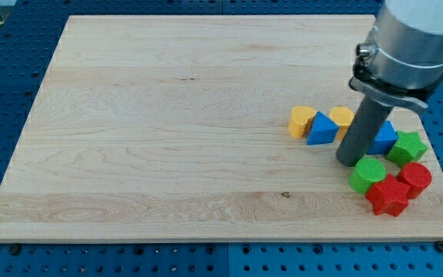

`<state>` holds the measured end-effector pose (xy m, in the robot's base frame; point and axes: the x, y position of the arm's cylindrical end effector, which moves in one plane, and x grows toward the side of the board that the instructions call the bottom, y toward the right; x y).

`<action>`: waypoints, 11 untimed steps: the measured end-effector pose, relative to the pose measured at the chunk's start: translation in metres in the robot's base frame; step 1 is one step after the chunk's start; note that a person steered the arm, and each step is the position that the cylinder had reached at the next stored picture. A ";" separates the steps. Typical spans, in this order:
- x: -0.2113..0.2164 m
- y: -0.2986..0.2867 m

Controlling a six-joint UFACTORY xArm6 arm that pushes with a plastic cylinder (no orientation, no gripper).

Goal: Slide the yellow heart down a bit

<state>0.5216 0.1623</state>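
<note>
Your wooden board (168,123) fills most of the view, lying on a blue pegboard surface (6,77); all blocks sit bunched at the view's right, a little below mid-height.

Yellow heart (301,121): leftmost of the cluster, flat on the board, touching or just beside the blue triangle (322,129) on its right; this is the piece you want moved.

A second yellow block (341,116) sits just right of that triangle, partly hidden behind the rod (364,127); it looks like a hexagon.

A second blue block (384,137) shows to the rod's right, partly covered; shape unclear, possibly a triangle.

Green star-like block (406,147) lies right of that blue one; green cylinder (368,175) sits below it, toward the view's bottom; red star-like block (388,194) is lowest; red cylinder (415,178) is just right of it, touching or nearly so.

My tip (350,161) rests at board level between the blue triangle and the second blue block, just above the green cylinder's left edge; contact with any block cannot be told; it stands apart from the yellow heart, to the heart's right and lower.

Jaws: there are none on this arm, only the rod, so you have no spread or pinch to read.
</note>
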 end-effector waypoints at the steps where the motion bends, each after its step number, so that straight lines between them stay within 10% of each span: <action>1: 0.005 -0.021; 8: -0.079 -0.138; 11: -0.092 -0.048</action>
<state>0.4297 0.1139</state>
